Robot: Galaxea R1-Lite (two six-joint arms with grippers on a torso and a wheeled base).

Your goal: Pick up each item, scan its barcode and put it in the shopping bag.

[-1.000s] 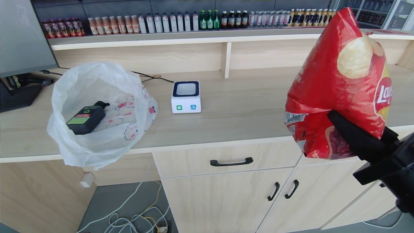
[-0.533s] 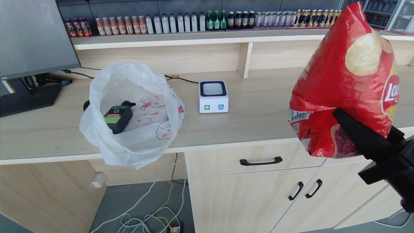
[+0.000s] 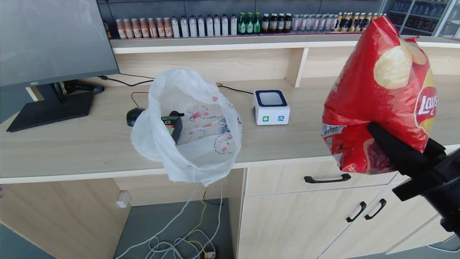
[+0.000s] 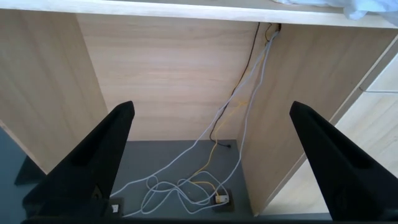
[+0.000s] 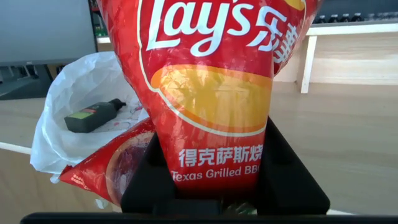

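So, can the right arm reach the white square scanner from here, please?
Probably yes: nothing stands on the wooden counter between the white square scanner and the right gripper holding the red crisp bag.

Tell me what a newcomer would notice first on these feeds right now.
The big red chip bag, held high on the right in the shut right pincer, dominates. Next comes the white shopping bag standing open at the front edge of the counter with a dark bottle inside, and the small white scanner just right of it.
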